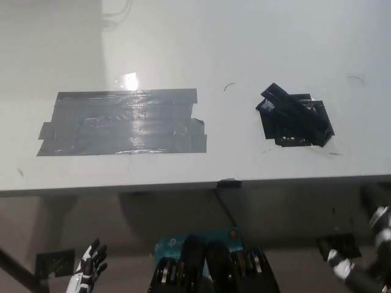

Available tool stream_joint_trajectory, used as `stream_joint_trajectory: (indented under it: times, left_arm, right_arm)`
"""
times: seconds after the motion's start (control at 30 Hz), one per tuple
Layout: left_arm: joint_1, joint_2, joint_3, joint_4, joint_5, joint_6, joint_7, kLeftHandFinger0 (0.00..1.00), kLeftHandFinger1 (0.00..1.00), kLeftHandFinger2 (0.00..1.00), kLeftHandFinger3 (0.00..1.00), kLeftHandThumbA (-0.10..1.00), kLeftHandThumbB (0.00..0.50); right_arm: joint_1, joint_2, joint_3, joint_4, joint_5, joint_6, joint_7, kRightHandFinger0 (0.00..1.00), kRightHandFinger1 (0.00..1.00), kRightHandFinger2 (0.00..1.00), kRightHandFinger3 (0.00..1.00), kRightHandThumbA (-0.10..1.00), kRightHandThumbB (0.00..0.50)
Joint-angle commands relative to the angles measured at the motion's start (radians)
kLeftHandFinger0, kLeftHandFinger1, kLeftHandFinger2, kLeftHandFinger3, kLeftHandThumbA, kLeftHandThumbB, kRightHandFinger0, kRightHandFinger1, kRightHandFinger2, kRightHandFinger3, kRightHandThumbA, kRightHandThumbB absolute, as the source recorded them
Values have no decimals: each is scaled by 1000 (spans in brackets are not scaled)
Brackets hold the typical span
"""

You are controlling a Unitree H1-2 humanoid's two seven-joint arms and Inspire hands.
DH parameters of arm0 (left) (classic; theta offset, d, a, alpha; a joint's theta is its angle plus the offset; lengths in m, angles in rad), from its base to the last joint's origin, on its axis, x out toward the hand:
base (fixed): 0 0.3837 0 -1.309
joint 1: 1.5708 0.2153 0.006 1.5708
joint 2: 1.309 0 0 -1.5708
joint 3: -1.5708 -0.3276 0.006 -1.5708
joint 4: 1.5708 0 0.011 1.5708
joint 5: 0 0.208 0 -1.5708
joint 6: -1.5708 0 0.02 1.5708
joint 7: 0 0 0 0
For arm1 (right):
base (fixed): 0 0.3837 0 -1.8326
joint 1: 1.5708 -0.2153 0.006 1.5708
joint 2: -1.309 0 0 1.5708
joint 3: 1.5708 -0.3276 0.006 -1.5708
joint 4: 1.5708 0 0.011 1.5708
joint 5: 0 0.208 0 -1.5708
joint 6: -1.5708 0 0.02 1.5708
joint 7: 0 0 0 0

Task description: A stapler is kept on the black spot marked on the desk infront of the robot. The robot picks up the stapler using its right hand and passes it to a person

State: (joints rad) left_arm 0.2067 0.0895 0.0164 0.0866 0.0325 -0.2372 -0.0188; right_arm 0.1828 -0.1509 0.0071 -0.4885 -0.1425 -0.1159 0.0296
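I am looking down on the white desk [244, 55], which is filling most of the head view, its near edge running across the lower part of the picture. A lamp glare is sitting on the surface near the upper middle.

A big patch of grey tape [122, 122] is lying on the left half of the desk, shiny and wrinkled, well apart from the rest.

The black spot [299, 125] is sitting on the right half, made of overlapping dark strips. The stapler [282, 97] is lying on it, black on black, so I am barely making out its outline; it looks to be angled, one end poking past the spot's upper left corner. I cannot tell more of its shape.

The right hand [366, 268] is hanging below the desk edge at the bottom right, mostly cut off by the frame; I cannot tell how its fingers are set. It is well apart from the stapler.

The left hand [88, 268] is resting at the lower left, below the desk, fingers spread and pointing up, holding nothing.
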Motion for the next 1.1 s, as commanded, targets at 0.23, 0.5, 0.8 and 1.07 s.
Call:
stream_joint_trajectory:
  times: [0.23, 0.5, 0.8, 1.07]
  left_arm:
    - [7, 11, -4, -8, 9, -43, -5, 1000, 1000, 1000, 1000, 1000, 500]
    - [0, 15, -9, -13, 24, -42, -5, 1000, 1000, 1000, 1000, 1000, 483]
    - [2, 18, -19, -19, 27, -44, -12, 1000, 1000, 1000, 1000, 1000, 452]
    - [-3, 22, -27, -20, 53, -47, -6, 1000, 1000, 1000, 1000, 1000, 443]
  right_arm:
    - [-544, -232, 4, 65, -51, 546, 189, 1000, 1000, 1000, 1000, 853, 324]
    - [-807, -223, 99, 450, -168, 586, 233, 1000, 1000, 1000, 1000, 957, 365]
    - [-1013, -200, 219, 804, -221, 586, 209, 1000, 1000, 1000, 1000, 958, 353]
    - [-1089, -173, 264, 975, -227, 586, 194, 1000, 1000, 1000, 1000, 949, 346]
